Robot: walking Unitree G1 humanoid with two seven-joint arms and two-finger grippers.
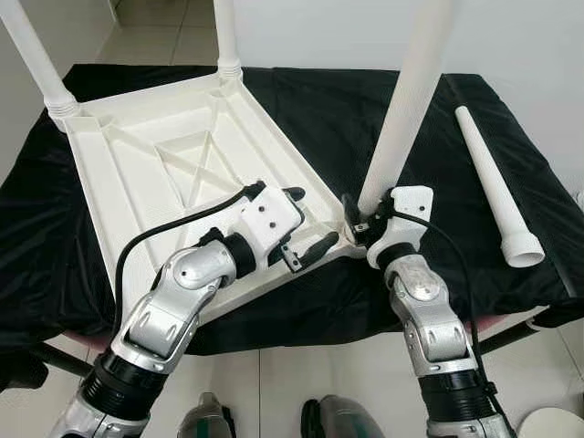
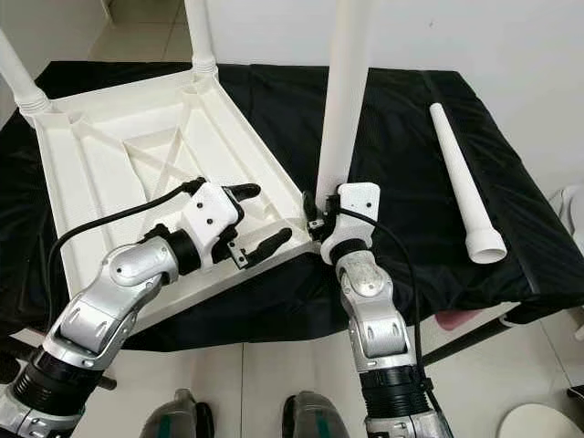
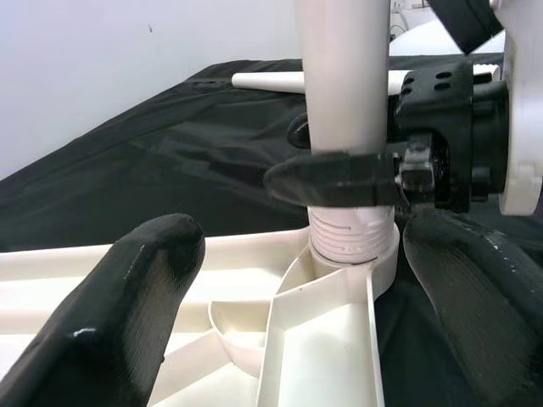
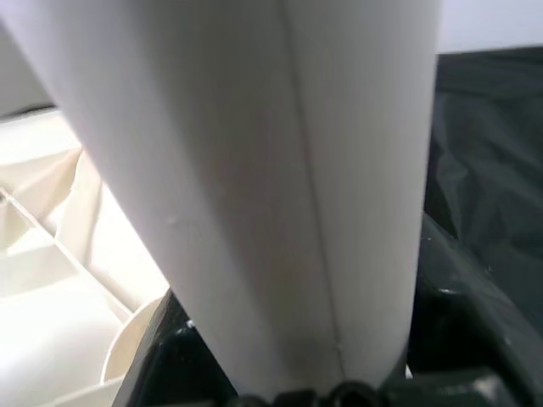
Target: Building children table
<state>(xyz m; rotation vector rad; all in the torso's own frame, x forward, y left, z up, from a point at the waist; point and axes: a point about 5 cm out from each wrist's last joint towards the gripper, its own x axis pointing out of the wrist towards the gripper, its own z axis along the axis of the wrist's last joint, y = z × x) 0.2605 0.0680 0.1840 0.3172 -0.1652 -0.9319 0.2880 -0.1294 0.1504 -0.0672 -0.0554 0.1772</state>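
1. On the black-draped worktop (image 1: 438, 128), the upturned white tabletop (image 1: 173, 164) lies toward its left edge.
2. At the tabletop's near corner, the right gripper (image 1: 358, 224) clasps an upright leg (image 1: 401, 109) in its socket.
3. The left gripper (image 1: 306, 224) straddles the tabletop's near rim, fingers wide.
4. A loose leg (image 1: 493, 187) lies near the worktop's right edge.

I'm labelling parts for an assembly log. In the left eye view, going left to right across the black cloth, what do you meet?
Upturned white tabletop → left gripper → right gripper closed on the upright leg → loose leg lying flat on the cloth.
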